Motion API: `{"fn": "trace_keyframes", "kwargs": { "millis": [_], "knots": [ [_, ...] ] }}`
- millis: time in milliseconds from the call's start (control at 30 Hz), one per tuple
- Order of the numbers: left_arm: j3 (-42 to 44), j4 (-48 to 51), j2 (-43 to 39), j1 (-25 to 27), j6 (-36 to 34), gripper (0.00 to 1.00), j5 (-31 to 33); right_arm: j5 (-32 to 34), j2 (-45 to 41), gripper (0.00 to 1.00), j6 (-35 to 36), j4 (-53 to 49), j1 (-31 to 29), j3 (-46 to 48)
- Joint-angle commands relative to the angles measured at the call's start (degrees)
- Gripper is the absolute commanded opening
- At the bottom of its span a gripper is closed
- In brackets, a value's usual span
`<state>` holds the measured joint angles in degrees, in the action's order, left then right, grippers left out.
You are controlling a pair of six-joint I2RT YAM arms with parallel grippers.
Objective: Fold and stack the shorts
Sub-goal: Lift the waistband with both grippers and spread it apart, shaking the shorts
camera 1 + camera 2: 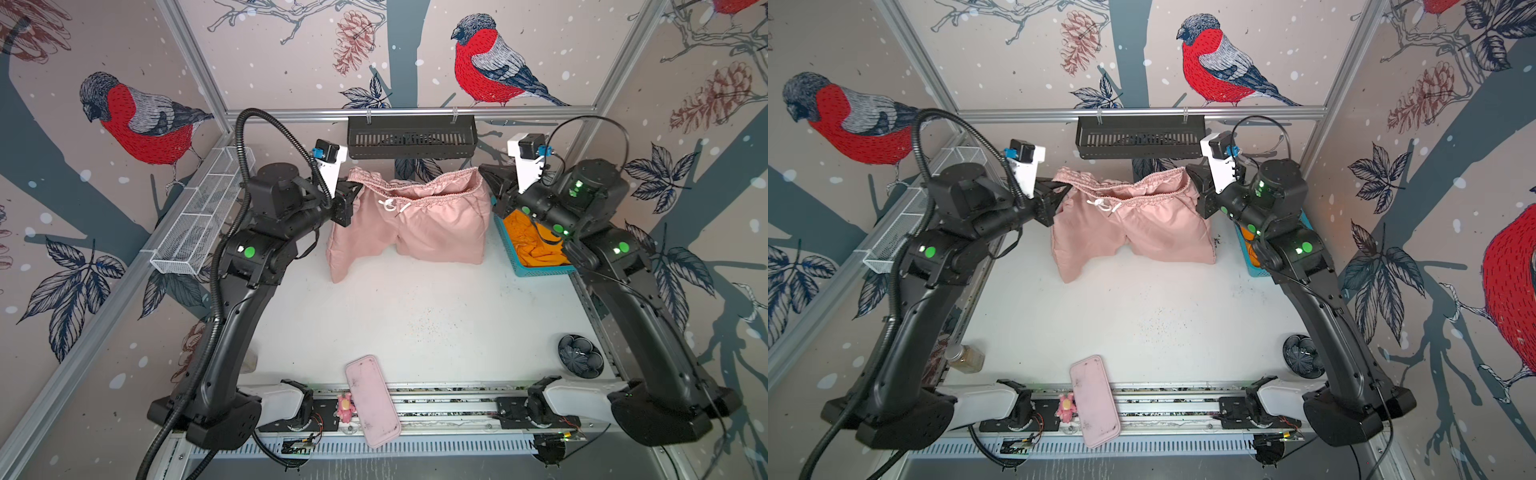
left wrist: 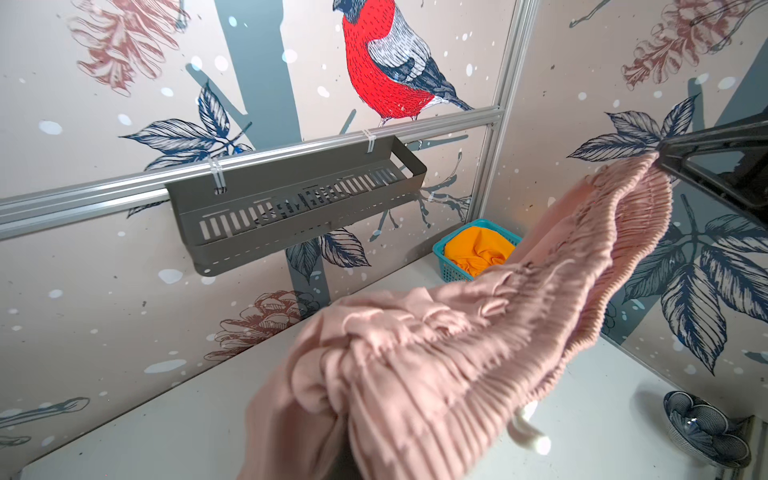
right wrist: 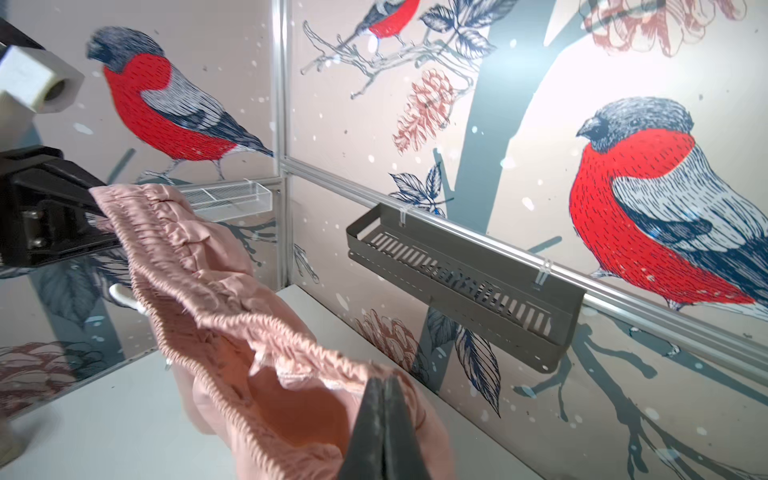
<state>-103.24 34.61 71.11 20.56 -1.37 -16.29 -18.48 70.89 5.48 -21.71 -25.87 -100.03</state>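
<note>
Step in hand: spreading pink shorts for folding. Left gripper and right gripper are each clamped tight on a waistband end. The shorts hang stretched just below the black shelf, hems above the table. Orange shorts sit in the teal basket, right of the shelf. Next, probably: lay pink flat, then fold.
</note>
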Motion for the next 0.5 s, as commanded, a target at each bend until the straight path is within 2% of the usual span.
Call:
{"fn": "trace_keyframes", "kwargs": {
  "millis": [0, 200, 367, 467],
  "knots": [
    [-1.88, 4.16, -3.28, -0.64, -0.04, 0.00, 0.98, -4.83, -2.65, 0.01, -2.20, -2.11, -0.93, -1.53],
    [-10.59, 11.65, -3.88, -0.63, 1.16, 0.00, -1.68, -1.87, -3.62, 0.00, -1.86, -7.72, -5.34, -6.53],
    [-13.74, 18.38, -2.62, -0.65, 1.37, 0.00, 2.20, 1.04, -3.27, 0.01, -1.80, -9.88, -5.95, -9.24],
    [-11.53, 19.55, -0.71, -0.69, 1.89, 0.00, 6.17, 5.50, -2.31, 0.01, -1.33, -8.42, -5.95, -5.39]
  ]
}}
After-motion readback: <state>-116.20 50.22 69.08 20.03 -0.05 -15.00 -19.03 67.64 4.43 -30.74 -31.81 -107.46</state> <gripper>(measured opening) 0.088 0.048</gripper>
